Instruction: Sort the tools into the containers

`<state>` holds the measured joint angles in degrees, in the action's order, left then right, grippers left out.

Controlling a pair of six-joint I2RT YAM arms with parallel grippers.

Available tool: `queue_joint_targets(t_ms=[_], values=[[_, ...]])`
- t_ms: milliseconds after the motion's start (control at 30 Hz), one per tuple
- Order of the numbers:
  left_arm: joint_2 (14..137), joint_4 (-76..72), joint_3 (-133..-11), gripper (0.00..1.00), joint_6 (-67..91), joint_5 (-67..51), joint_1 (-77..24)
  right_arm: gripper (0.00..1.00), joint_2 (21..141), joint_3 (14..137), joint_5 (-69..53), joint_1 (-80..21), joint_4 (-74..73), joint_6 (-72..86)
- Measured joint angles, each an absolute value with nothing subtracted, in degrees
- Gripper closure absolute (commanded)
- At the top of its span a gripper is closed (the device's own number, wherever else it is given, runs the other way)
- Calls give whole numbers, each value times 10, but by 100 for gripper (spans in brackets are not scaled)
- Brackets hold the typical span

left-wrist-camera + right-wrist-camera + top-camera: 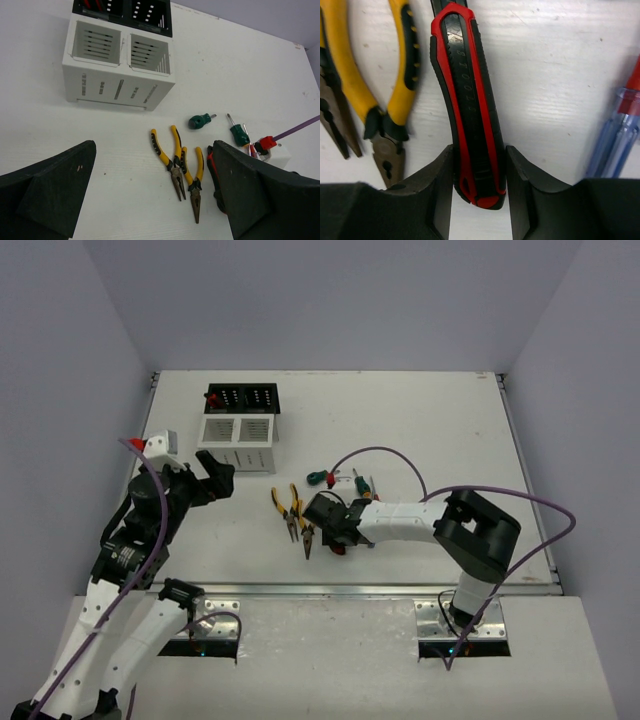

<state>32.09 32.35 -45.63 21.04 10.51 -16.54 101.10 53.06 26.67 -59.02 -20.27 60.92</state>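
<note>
In the right wrist view the red-and-black cutter [470, 100] lies flat on the table. My right gripper [479, 170] has closed on its near end, with both pads against its sides. From above, that gripper [332, 530] sits just right of two yellow-handled pliers [297, 518]. My left gripper [215, 475] hovers open and empty in front of the white slotted bin [238, 440]. The black perforated bin [242, 398] stands behind the white one. In the left wrist view the pliers [172, 160] lie between that gripper's spread fingers [55, 190].
A stubby green screwdriver [200, 120] and a longer green one [239, 134] lie right of the bins. A screwdriver with a clear blue handle and a red tip [620, 135] lies right of the cutter. A purple cable [385, 452] loops over the table.
</note>
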Motion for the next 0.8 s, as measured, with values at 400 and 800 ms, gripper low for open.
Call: queue_joint_targets(t_ms=[400,800], values=[[364,298,-455,0,257,-45,-169,100,813,484,256,-611,-234,509],[371,90,-314,0,455,-232,-169,100,715,484,254,-729,-149,357]])
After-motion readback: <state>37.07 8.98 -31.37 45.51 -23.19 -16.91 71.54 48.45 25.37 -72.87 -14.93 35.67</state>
